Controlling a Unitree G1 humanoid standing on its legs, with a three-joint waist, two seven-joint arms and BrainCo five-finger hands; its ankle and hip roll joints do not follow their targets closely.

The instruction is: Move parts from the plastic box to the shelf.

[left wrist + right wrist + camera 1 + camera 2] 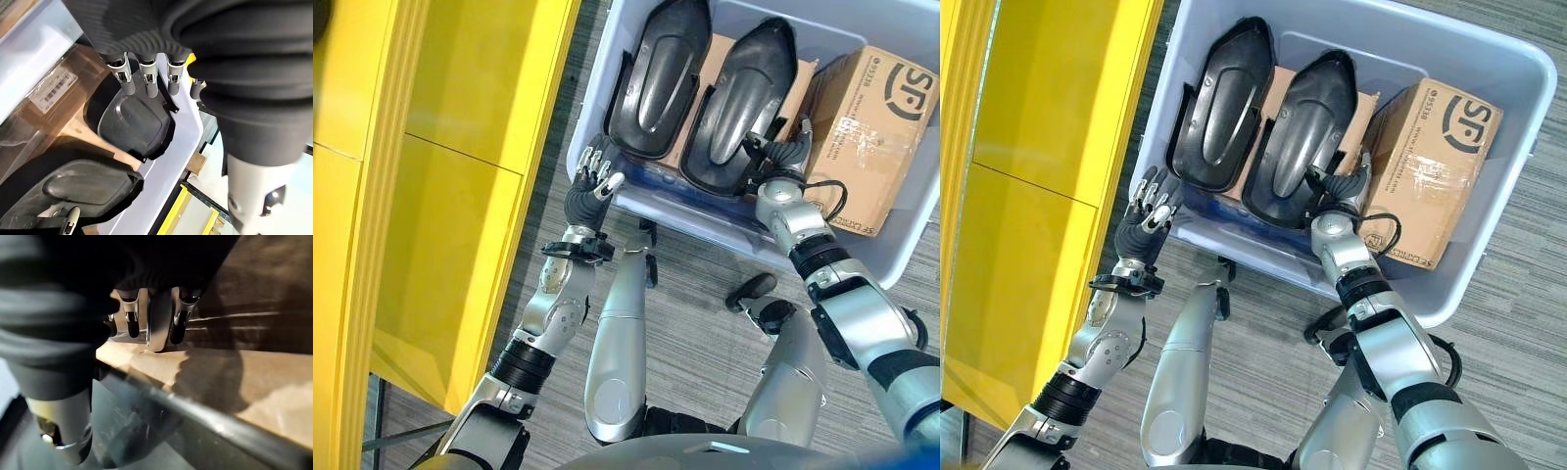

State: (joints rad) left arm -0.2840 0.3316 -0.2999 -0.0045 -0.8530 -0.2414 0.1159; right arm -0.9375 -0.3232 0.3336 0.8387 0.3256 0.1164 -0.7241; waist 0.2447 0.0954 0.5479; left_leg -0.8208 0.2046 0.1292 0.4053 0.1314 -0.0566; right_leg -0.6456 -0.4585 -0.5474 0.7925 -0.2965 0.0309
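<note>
Two black moulded parts lie side by side in the pale plastic box [1528, 61], the left part [661, 73] and the right part [744, 98], both resting on flat cardboard [710, 54]. My left hand [592, 183] hovers open at the box's near left rim, just outside it; past its fingers [127, 81] the left part [132, 122] shows. My right hand [1340, 183] is inside the box, between the right part and a brown carton [1435, 162]. Its fingers [132, 318] are straight, reaching down to cardboard beside the part's edge [195, 416], holding nothing.
The yellow shelf [440, 196] stands close on the left, with a narrow strip of grey carpet [543, 225] between it and the box. The taped carton fills the box's right side. Grey carpet also lies in front of the box.
</note>
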